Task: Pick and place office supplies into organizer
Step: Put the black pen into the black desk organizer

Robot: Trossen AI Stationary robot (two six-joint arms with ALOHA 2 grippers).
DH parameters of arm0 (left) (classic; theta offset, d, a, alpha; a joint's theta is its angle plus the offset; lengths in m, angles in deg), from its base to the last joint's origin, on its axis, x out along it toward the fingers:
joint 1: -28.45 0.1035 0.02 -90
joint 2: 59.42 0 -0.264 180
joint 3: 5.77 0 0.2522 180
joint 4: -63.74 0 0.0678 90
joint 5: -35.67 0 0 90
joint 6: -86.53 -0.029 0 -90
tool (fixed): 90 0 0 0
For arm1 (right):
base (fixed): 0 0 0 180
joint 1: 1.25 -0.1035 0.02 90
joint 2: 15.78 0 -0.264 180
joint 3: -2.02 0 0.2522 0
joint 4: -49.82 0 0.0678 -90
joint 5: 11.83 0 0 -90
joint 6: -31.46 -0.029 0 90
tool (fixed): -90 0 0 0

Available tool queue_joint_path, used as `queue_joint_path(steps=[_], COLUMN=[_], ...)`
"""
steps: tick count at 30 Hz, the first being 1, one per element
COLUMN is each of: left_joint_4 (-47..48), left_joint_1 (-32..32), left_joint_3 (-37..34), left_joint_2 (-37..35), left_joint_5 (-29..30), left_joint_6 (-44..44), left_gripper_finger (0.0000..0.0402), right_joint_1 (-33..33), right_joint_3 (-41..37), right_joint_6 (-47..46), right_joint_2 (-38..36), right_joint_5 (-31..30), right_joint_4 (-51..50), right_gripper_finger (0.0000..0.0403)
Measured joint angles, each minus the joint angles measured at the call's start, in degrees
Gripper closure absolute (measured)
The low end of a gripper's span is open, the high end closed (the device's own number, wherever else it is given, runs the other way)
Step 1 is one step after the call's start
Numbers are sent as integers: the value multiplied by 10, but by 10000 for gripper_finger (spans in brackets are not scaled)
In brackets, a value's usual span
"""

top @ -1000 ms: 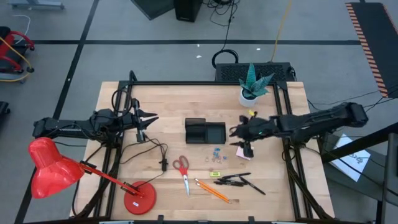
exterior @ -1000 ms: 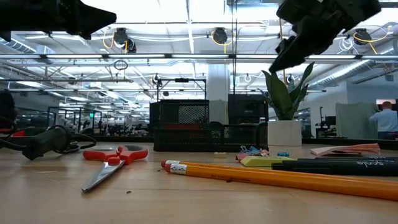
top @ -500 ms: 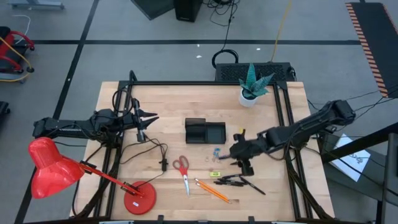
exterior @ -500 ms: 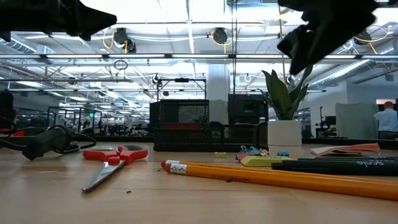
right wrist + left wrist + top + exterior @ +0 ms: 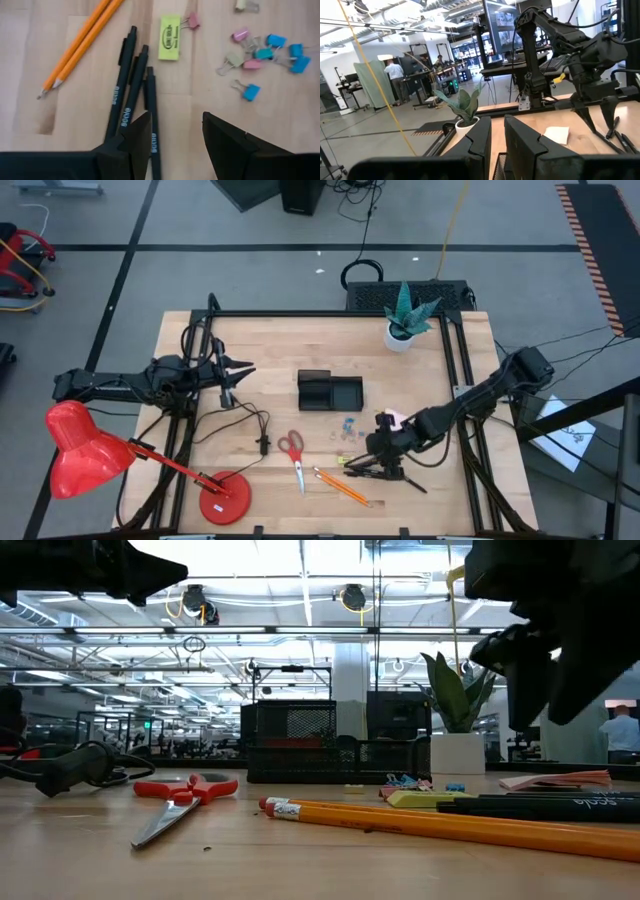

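Three black pens [image 5: 134, 85] lie side by side on the table, near two orange pencils [image 5: 80, 45], a yellow piece [image 5: 170, 31] and several small clips [image 5: 265, 50]. My right gripper [image 5: 172, 135] hovers open above the pens' ends, slanting down, touching nothing. In the high view it [image 5: 373, 458] stands over the pens [image 5: 392, 471], with the pink pad [image 5: 393, 420] just beyond it. The red-handled scissors [image 5: 293, 452] lie left of the pencils [image 5: 342, 486]. The black organizer [image 5: 330, 392] stands at mid-table. My left gripper [image 5: 243, 372] waits at the left, raised, its fingers a narrow gap apart.
A red desk lamp [image 5: 85, 450] with its base [image 5: 222, 500] fills the near left corner. Black cables [image 5: 245, 418] trail from the left arm. A white plant pot [image 5: 400, 335] stands at the far right. Bare wood lies between the organizer and the far edge.
My right gripper has swung from beside the pink pad toward the table's near edge and come down, tipping more steeply downward, until it hangs over the pens. Its fingers have kept the same gap. Nothing on the table has moved.
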Motion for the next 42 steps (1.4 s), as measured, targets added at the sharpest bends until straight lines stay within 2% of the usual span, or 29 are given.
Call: queue_joint_path(steps=[8,19,36,42], left_joint_4=[0,-1,-9,-9], left_joint_1=[0,0,0,0], left_joint_3=[0,0,0,0], left_joint_2=[0,0,0,0], left_joint_5=[0,0,0,0], left_joint_6=[1,15,28,28], left_gripper_finger=[339,339,339,339], right_joint_1=[-29,-44,-44,-44], right_joint_3=[0,0,2,1], right_joint_6=[-33,-10,-24,-23], right_joint_2=[5,72,125,127], right_joint_5=[-3,-32,-9,-1], right_joint_4=[2,-2,-2,3], right_gripper_finger=[235,235,237,263])
